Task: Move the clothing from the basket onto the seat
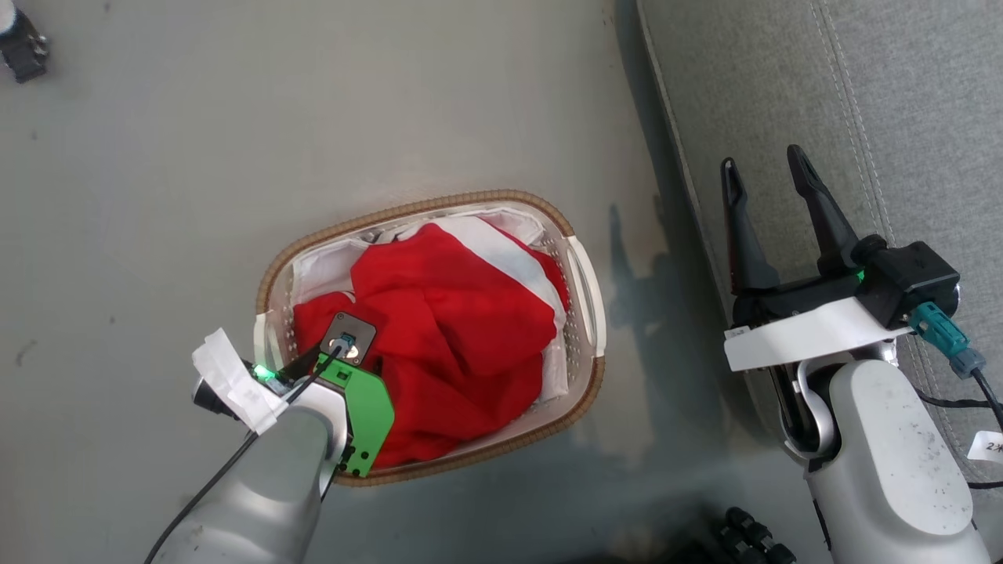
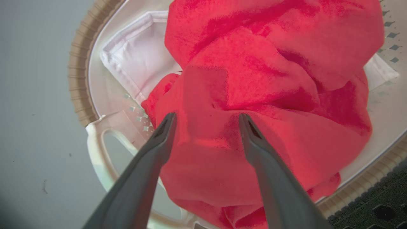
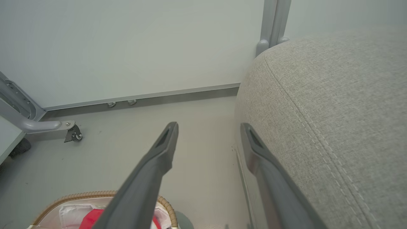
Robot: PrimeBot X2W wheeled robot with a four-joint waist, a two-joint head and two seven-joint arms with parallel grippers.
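Note:
Bright red clothing (image 1: 454, 329) with a white stripe lies heaped in the oval white basket (image 1: 407, 207) on the floor. My left wrist (image 1: 345, 345) hangs over the basket's near left end, fingers pointing down and hidden. In the left wrist view my left gripper (image 2: 206, 117) is open, its tips spread just over the red clothing (image 2: 254, 79), nothing clamped between them. The basket's white handle (image 2: 95, 146) is at lower left. My right gripper (image 1: 762, 159) stands open and empty over the grey seat's (image 1: 862, 94) left edge.
A white lining sheet (image 2: 140, 57) shows under the clothing. A black object (image 1: 23, 51) lies on the floor at far left. A metal frame with a caster (image 3: 71, 133) stands by the wall. Cables (image 1: 952, 345) trail from my right wrist.

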